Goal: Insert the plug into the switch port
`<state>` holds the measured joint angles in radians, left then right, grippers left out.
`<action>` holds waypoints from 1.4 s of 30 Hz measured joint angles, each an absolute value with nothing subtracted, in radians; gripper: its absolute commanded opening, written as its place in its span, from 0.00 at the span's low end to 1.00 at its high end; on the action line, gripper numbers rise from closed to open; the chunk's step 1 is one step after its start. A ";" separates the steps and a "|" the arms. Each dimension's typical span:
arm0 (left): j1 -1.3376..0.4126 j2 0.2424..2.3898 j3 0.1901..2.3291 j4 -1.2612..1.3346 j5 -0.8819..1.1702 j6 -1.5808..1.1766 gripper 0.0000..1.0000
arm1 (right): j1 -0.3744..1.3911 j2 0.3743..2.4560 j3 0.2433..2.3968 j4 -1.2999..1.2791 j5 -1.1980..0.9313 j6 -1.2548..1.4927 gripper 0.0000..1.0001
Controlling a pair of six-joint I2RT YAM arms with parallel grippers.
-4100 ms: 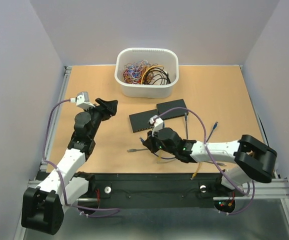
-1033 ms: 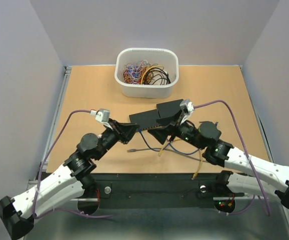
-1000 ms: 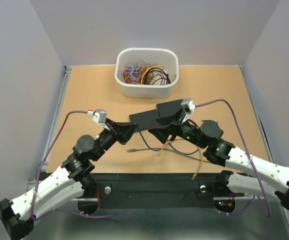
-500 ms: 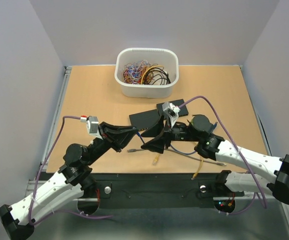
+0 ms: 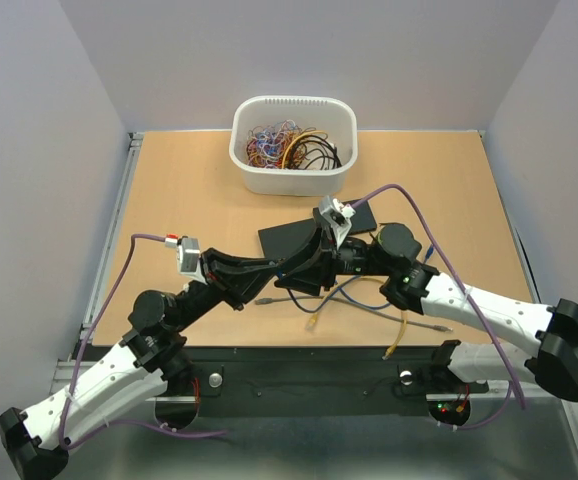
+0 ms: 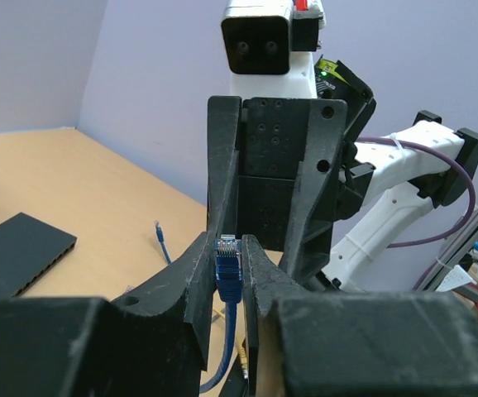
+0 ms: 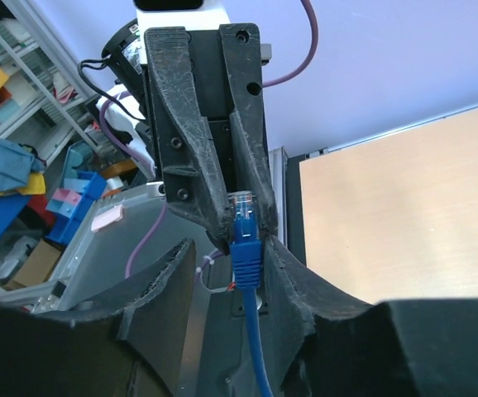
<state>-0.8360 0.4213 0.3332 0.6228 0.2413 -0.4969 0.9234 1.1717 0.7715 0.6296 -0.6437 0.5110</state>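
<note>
My left gripper (image 5: 275, 266) (image 6: 227, 248) is shut on a blue cable's connector (image 6: 226, 269), held above the table. My right gripper (image 5: 291, 275) (image 7: 231, 248) faces it and stands open around the same blue connector (image 7: 246, 227), which lies against one finger with a gap to the other. The yellow cable (image 5: 314, 318) lies loose on the table below both grippers; I cannot make out its plug. The black switch (image 5: 287, 238) (image 6: 20, 252) lies flat just beyond the grippers, its port edge turned toward them.
A second black box (image 5: 361, 217) lies behind the right wrist. A white bin (image 5: 292, 182) of tangled cables stands at the back. A grey cable (image 5: 269, 299) and another blue cable end (image 5: 431, 248) lie on the table.
Both grippers remain near the switch edge, still facing each other. The right gripper's jaws have narrowed around the blue connector.
</note>
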 measured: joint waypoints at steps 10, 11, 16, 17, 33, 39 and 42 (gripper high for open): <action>-0.836 0.402 0.321 0.636 0.255 -0.506 0.00 | 0.923 1.188 0.772 0.659 -0.636 0.531 0.24; -0.836 0.400 0.321 0.637 0.255 -0.506 0.00 | 0.923 1.188 0.772 0.661 -0.636 0.531 0.24; -0.836 0.394 0.321 0.636 0.255 -0.506 0.00 | 0.923 1.187 0.771 0.664 -0.628 0.532 0.24; -0.836 0.394 0.321 0.636 0.255 -0.506 0.00 | 0.923 1.185 0.770 0.664 -0.625 0.532 0.24; -0.836 0.398 0.320 0.619 0.247 -0.516 0.07 | 0.923 1.182 0.743 0.685 -0.604 0.532 0.00; -0.837 0.420 0.320 0.605 0.237 -0.522 0.49 | 0.924 1.156 0.697 0.691 -0.546 0.532 0.01; -0.836 0.424 0.320 0.591 0.205 -0.520 0.68 | 0.916 1.128 0.651 0.686 -0.502 0.532 0.00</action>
